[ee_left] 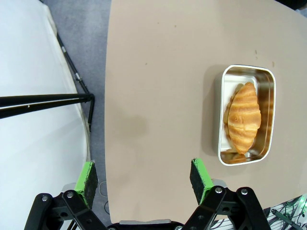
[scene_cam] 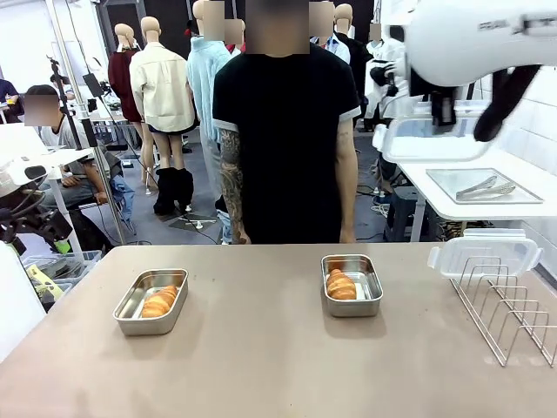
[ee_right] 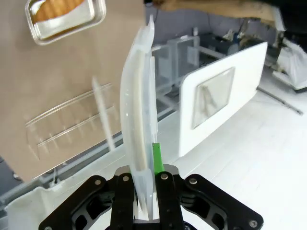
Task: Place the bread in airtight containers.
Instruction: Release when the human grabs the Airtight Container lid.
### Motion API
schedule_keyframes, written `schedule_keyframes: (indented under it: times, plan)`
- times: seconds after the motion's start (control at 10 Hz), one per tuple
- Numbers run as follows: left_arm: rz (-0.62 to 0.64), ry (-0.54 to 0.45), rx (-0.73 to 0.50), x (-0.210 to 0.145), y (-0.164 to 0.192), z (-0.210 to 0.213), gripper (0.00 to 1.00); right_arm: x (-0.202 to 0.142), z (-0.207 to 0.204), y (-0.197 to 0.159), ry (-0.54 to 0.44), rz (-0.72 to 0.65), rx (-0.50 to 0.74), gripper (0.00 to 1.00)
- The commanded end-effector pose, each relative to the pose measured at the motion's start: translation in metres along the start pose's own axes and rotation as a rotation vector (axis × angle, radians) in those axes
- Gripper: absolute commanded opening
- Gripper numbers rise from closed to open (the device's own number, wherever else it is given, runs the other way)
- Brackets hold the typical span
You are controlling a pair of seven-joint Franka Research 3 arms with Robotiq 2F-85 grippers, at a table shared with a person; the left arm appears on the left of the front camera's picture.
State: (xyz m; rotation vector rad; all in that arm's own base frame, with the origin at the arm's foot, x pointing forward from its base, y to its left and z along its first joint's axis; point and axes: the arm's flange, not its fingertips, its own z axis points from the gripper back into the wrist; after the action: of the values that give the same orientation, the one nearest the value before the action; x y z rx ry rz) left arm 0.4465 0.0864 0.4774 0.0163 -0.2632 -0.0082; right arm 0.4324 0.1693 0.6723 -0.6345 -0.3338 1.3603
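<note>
Right hand (ee_right: 143, 168) is clamped on a clear lid (ee_right: 139, 96), held edge-on. Left hand (ee_left: 144, 178) hangs spread apart; a croissant (ee_left: 244, 117) lies in a steel box (ee_left: 221, 143) ahead-right of it.

A translucent lid (ee_right: 139, 105) is clamped edge-on by the right gripper (ee_right: 144, 165); a croissant (ee_right: 55, 8) in a steel box (ee_right: 94, 19) is seen up-left of the lid.

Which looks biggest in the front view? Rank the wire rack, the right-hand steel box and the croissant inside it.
1. The wire rack, though part of it sits nearer the camera, which flatters it.
2. The steel box.
3. The croissant, which fits inside the box.
</note>
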Motion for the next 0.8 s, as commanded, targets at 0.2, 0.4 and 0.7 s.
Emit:
schedule_keyframes:
  times: [0.2,0.4,0.7]
  plan:
    - [-0.014,0.003,-0.005,-0.002,0.002,0.001,1.00,0.034,-0.043,-0.083,-0.103,0.123,0.064,0.00]
    - [-0.014,0.003,-0.005,-0.002,0.002,0.001,1.00,0.044,-0.072,-0.111,-0.207,0.184,0.116,0.00]
    - [-0.014,0.003,-0.005,-0.002,0.002,0.001,1.00,0.048,-0.110,-0.136,-0.254,0.202,0.203,0.00]
